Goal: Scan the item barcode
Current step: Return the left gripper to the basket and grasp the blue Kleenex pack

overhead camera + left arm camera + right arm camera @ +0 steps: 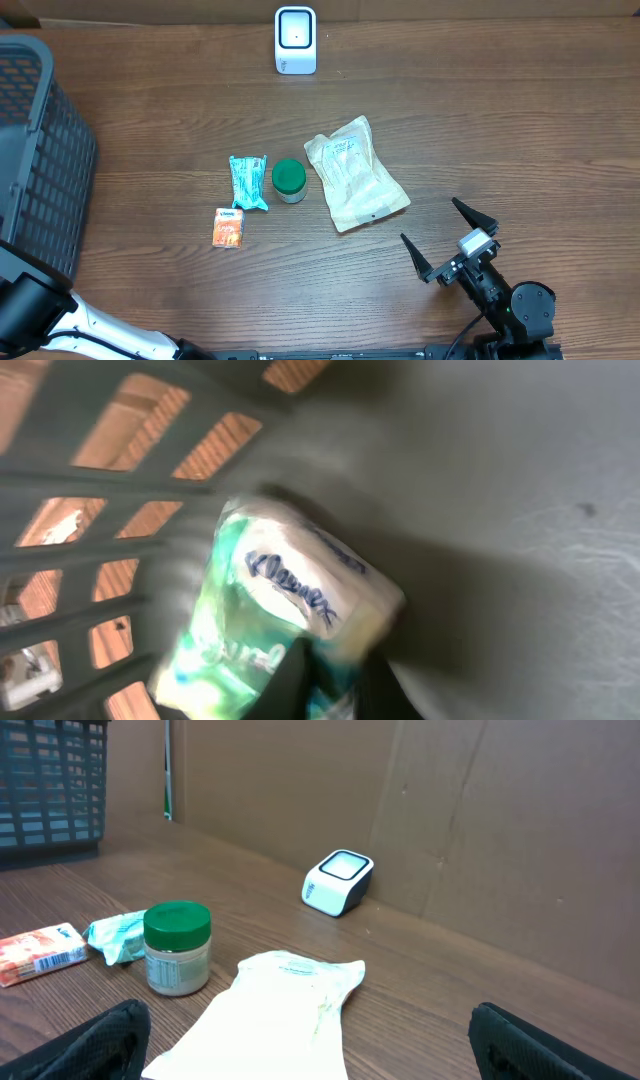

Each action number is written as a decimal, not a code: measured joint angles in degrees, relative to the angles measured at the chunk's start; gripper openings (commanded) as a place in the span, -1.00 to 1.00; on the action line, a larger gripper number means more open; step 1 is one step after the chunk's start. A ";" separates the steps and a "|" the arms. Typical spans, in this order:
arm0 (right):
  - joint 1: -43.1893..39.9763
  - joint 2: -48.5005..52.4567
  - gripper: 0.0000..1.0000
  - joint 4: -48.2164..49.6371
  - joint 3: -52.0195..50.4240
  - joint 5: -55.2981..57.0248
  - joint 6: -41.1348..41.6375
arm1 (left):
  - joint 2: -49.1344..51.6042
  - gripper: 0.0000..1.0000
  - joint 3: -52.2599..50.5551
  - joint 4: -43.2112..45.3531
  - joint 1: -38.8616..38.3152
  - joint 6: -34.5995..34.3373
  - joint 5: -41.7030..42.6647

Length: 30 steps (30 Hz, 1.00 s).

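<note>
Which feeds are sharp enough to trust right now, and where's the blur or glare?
Left wrist: heavy motion blur; the green-and-white soft tissue pack and grey plastic basket are smeared. Overhead: sharp, evenly lit, soft shadows; the white box-shaped scanner has a bright window. Right wrist: table items crisp; the right gripper's fingers are dark shapes at the bottom corners.

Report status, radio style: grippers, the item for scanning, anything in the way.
Left gripper shut on tissue pack, inside basket. Right gripper open, empty, above table. Pack not yet at scanner; basket wall beside it.
</note>
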 measured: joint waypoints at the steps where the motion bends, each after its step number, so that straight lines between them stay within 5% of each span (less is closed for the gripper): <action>1: 0.00 0.00 1.00 -0.02 0.00 0.00 0.02 | 0.00 -0.92 0.00 -0.02 0.00 0.00 -0.13; 21: 0.00 0.00 1.00 -0.02 0.00 0.00 0.02 | -2.40 -0.92 18.18 -17.73 -6.27 -5.57 7.98; 25: 0.00 0.00 1.00 0.00 0.00 0.00 0.04 | -4.79 0.13 18.51 -19.10 -7.30 -6.21 8.74; 30: 0.00 0.00 1.00 -0.02 0.00 0.00 0.00 | -4.81 0.24 17.09 -19.26 -6.01 -6.54 8.68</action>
